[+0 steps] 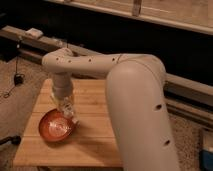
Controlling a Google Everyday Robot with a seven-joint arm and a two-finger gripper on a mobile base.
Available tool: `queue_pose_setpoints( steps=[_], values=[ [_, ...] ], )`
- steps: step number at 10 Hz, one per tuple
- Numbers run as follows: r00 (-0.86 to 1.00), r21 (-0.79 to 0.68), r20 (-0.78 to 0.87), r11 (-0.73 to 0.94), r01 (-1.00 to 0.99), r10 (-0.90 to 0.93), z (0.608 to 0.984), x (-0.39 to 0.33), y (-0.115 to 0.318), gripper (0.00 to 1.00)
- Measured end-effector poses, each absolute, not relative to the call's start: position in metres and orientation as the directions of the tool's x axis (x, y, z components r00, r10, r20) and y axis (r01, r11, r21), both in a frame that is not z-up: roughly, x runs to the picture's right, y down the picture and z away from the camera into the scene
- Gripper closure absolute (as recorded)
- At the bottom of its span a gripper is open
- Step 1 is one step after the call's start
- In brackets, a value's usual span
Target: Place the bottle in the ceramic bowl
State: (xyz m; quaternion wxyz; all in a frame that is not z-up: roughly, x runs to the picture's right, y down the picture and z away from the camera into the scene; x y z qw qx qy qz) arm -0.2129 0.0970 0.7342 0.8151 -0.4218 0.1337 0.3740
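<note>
The orange-red ceramic bowl (55, 127) sits on the left part of the wooden slatted table (95, 142). My gripper (68, 111) hangs from the white arm, pointing down over the bowl's right rim. It is shut on the small white bottle (71, 116), which hangs tilted with its lower end just above the bowl's right edge. The fingers hide only the top of the bottle.
My big white arm (135, 105) covers the right side of the table. A long low ledge (190, 90) runs behind the table, with a small white box (34, 33) on it at far left. Cables (12, 85) lie on the carpet to the left.
</note>
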Motion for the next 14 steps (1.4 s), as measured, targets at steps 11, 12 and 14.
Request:
queue_pose_setpoints(
  steps=[11,12,14],
  values=[
    [0.784,-0.708,-0.474,0.356,-0.610,0.400,0.731,-0.261,0.136,0.31],
    [0.783,-0.707,-0.475,0.355,-0.611,0.401,0.732,-0.260,0.135,0.31],
    [0.782,-0.707,-0.476,0.354,-0.612,0.402,0.732,-0.259,0.135,0.31]
  ],
)
